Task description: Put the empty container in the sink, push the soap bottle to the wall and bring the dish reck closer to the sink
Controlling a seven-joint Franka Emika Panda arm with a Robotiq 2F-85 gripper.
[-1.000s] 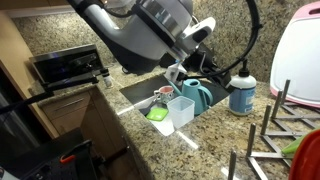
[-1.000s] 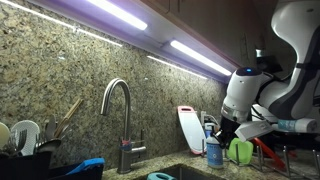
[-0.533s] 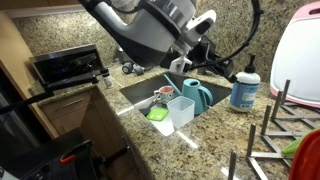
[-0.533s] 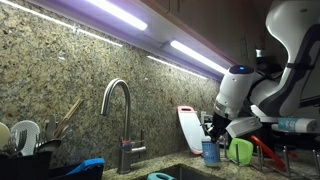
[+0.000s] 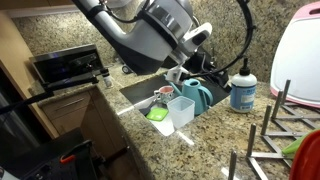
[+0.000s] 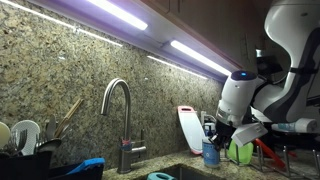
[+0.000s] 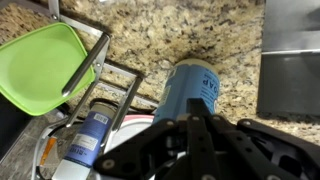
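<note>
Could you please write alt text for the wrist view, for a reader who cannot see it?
The shut gripper points its tips at the soap bottle, white and light blue, standing on the granite counter. To the left, a green plate sits in the wire rack.

Teal jug point(image 5: 197, 95) near, perhaps, a green sponge point(image 5: 158, 114).

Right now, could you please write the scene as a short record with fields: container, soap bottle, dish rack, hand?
container: upright inside the sink, beside a teal jug
soap bottle: standing on the counter next to the sink
dish rack: on the counter, beyond the bottle from the sink
hand: shut, holding nothing, close to the soap bottle
</note>
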